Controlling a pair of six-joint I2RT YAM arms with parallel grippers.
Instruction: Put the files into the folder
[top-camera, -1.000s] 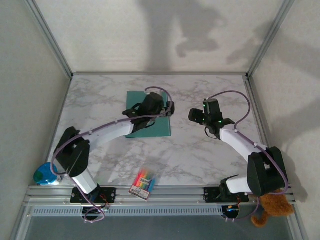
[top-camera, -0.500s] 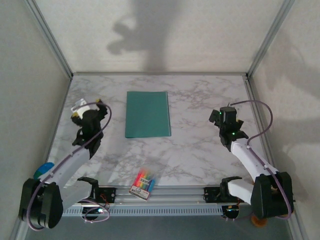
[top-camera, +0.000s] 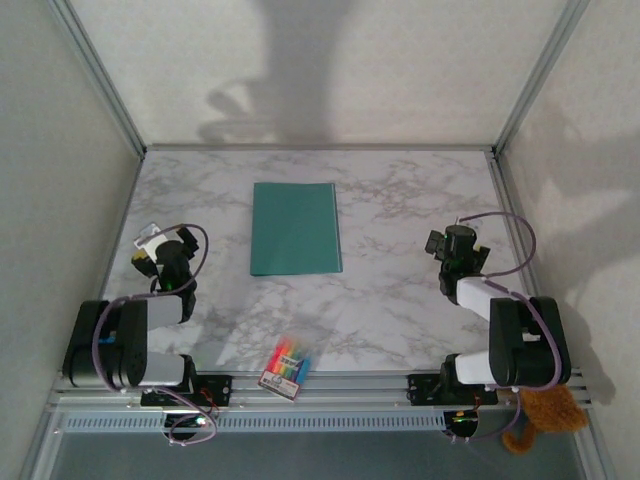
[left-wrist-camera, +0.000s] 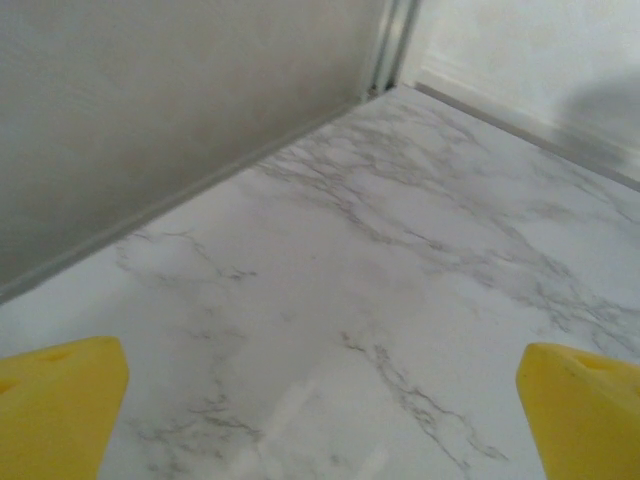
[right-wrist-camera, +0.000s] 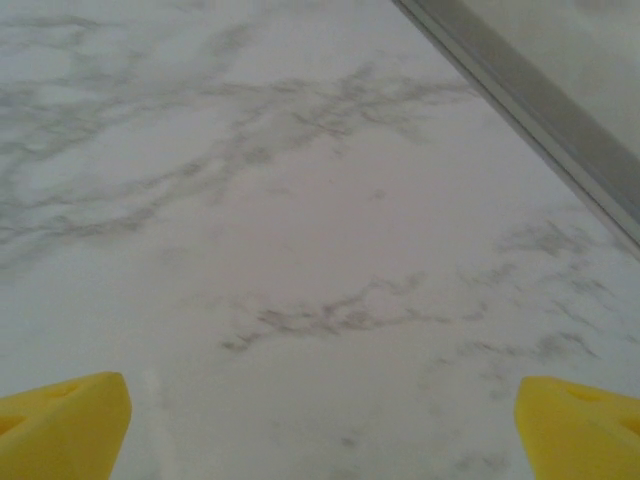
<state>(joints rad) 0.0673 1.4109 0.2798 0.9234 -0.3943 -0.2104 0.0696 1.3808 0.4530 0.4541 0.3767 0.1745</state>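
1. Left arm (top-camera: 160, 308) & right arm (top-camera: 476, 292) were white links w/ black joint housings.
2. Purple cables (top-camera: 515, 222) ran looped along both.
3. Fingertips (left-wrist-camera: 60, 405) were yellow, wedge-shaped; same on right wrist cam (right-wrist-camera: 580, 430).

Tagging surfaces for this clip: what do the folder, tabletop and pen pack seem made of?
Folder: thin teal card or plastic, matte; lies flat, no glare.
Tabletop: white with grey veins, faint sheen; marble or printed laminate, can't tell.
Pen pack: bright pens, perhaps in clear plastic; too small to confirm.
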